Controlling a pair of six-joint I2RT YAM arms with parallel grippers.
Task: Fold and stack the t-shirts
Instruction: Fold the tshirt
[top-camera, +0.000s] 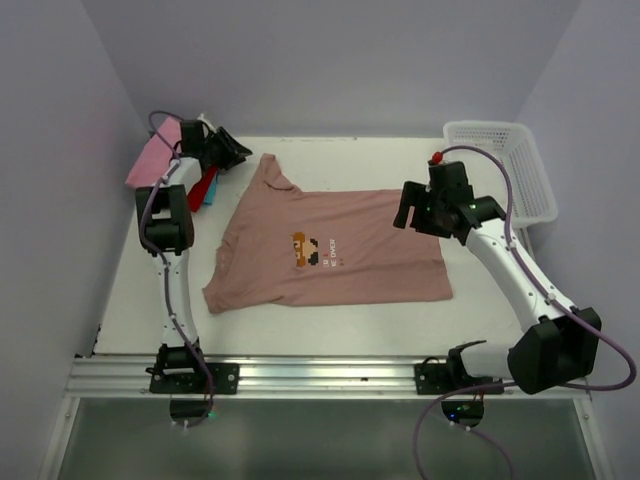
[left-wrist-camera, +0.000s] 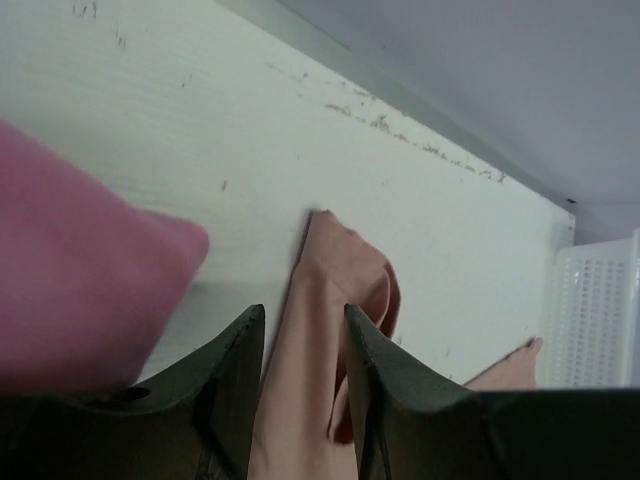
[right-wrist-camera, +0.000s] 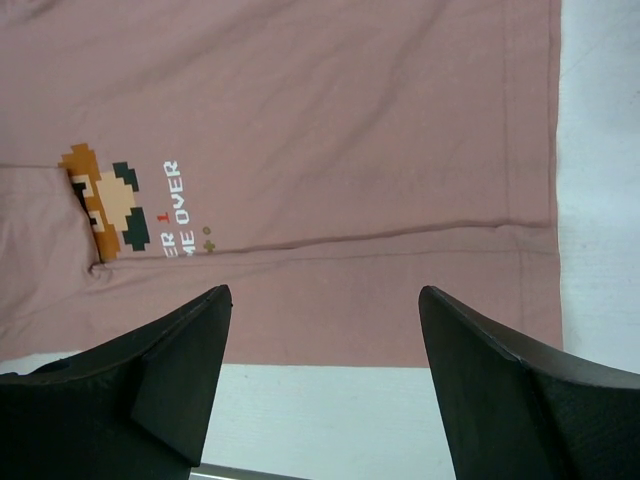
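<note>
The white bench is carrying everything. The dusty-pink t-shirt is lying spread across its middle, hem toward the right arm and one sleeve reaching toward the far left corner. The white basket is sitting at the far right, apart from the cloth. The folded shirts are waiting in the far left corner: bright pink, red and blue.

The right hand is hovering over the hem edge with its jaws spread wide and gripping nothing. The left hand is sitting just beside the folded shirts with its jaws partly parted. The sleeve is showing through the gap, and nothing looks clamped.

As I judge it, the left arm is working so close to the folded pile that a sweep could be knocking it askew. The sleeve is lying rumpled, so a fold made over it could be coming out crooked. At the hem, a shallow pinch could be lifting one layer only.

The red and blue shirts are mostly hiding behind the left arm. The bright pink one is blurring in the left wrist view. A fold is cutting off part of the chest print. Whether the sleeve is touching the left fingers is impossible to tell.
</note>
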